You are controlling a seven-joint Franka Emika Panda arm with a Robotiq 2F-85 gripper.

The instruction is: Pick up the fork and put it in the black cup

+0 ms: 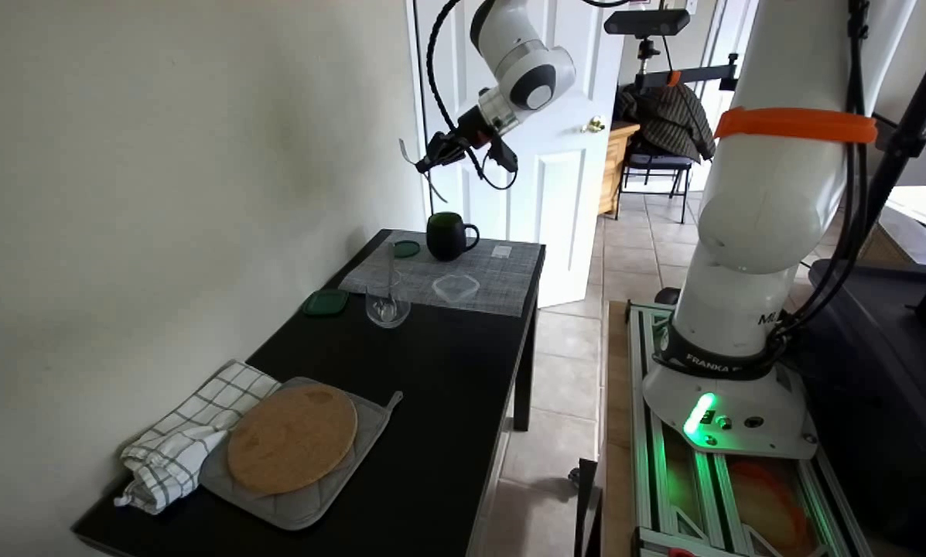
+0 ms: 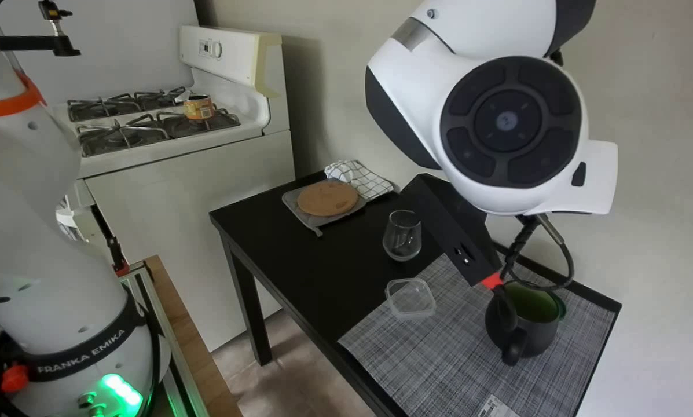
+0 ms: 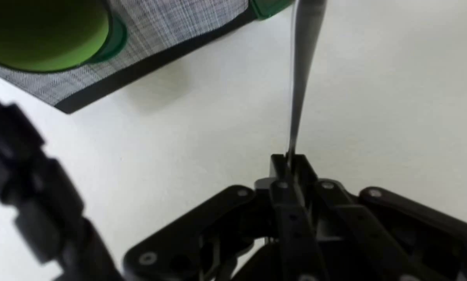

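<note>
Wrist view: claw (image 3: 290,159) pinched narrow on the fork (image 3: 305,54)

Jaws nearly meet around the metal, which runs toward twelve o'clock; the black cup (image 3: 42,35) sits at ten.

In an exterior view the fork juts toward eleven and five, above the cup; only there shows a door (image 1: 563,186).

In an exterior view a stove (image 2: 190,185) alone appears at ten, the cup at four; the claw cannot be made out.
</note>
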